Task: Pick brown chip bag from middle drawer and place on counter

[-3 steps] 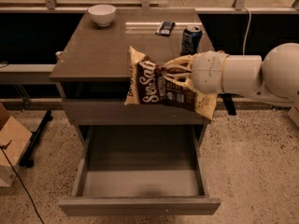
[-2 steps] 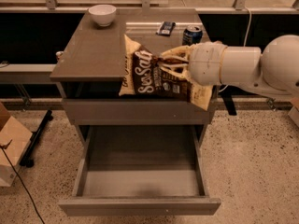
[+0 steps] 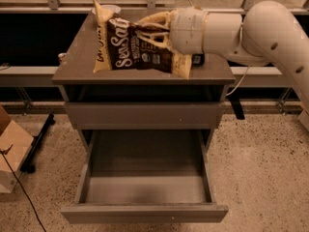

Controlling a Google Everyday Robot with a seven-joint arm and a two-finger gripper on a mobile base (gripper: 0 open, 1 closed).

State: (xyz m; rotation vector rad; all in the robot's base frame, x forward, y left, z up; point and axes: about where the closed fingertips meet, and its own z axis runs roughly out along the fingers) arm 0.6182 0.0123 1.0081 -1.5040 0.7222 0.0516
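My gripper [image 3: 147,35] is shut on the brown chip bag [image 3: 126,50], whose white "Sea Salt" lettering faces the camera. The bag hangs tilted over the middle of the counter [image 3: 77,62], its lower edge at or just above the slab; I cannot tell if it touches. My white arm [image 3: 241,30] reaches in from the right. The middle drawer [image 3: 145,178] is pulled fully open below, its bare floor showing.
A white bowl [image 3: 112,7] sits at the counter's back, partly hidden by the bag. A dark object [image 3: 197,59] pokes out under my wrist. Another plain drawer front [image 3: 145,114] is closed above the open drawer. A cardboard box [image 3: 12,151] stands on the floor at left.
My gripper has carried the bag up and to the left, from in front of the cabinet's right edge to over the counter's middle.
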